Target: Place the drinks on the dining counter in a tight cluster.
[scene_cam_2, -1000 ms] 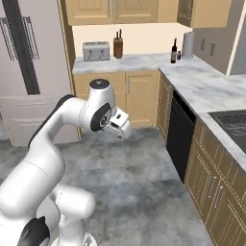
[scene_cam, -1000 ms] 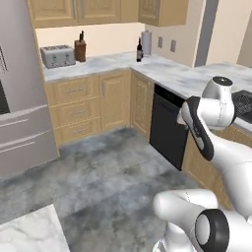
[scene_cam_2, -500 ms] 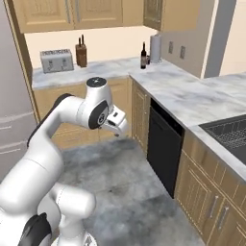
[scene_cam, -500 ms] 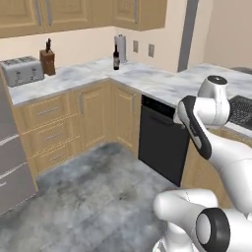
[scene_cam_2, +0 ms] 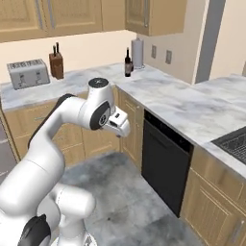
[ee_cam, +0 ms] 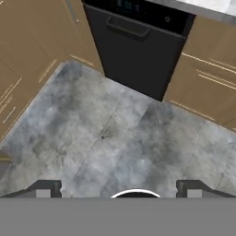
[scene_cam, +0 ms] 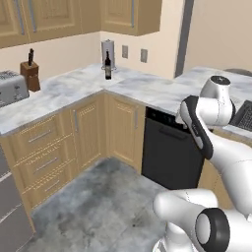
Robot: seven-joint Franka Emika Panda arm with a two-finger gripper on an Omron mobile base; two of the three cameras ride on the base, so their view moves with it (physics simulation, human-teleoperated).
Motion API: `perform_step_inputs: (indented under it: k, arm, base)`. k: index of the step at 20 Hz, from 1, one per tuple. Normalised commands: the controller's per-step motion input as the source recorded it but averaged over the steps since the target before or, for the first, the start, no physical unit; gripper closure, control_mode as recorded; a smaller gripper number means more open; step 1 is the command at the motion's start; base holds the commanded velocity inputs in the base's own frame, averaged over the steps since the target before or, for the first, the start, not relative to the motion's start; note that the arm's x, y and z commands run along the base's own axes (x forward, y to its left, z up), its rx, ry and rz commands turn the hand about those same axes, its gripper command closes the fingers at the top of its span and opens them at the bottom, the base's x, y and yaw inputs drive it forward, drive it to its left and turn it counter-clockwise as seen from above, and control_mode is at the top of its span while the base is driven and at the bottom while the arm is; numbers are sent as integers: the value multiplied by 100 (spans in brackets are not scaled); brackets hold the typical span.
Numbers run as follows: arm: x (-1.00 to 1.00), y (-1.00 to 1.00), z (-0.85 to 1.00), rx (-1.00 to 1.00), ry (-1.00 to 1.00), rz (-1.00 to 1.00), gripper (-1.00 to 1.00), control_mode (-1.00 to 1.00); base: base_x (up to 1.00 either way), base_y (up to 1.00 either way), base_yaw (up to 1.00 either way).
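Note:
A dark wine bottle with a pale label stands upright in the far corner of the marble wall counter. My gripper hangs in mid-air over the kitchen floor, well short of that counter and far from the bottle. Its jaws are wide open with nothing between them, pointing down at the floor in front of the dishwasher. The dining counter is out of view.
A black dishwasher sits under the counter between wooden cabinets. A toaster, a knife block and a paper towel roll stand on the counter. Grey stone floor lies below.
The whole picture has shifted: the base has moved, so the counter corner and dishwasher now sit nearer and further left. The arm keeps its pose and the gripper stays open.

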Motion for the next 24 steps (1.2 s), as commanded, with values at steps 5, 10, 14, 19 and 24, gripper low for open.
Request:
perform_step_inputs:
  k: [5,10,14,19,24]
  arm:
    - [0,0,0,0,0,0,-100,100]
    - [0,0,0,0,0,0,-100,100]
    - [0,0,0,0,0,0,-100,100]
    - [0,0,0,0,0,0,-100,100]
    - [0,0,0,0,0,0,-100,100]
  base:
    - [100,100,-9]
    - [100,65,-3]
    - [100,20,0]
    - [100,-6,0]
    - [100,-1,0]
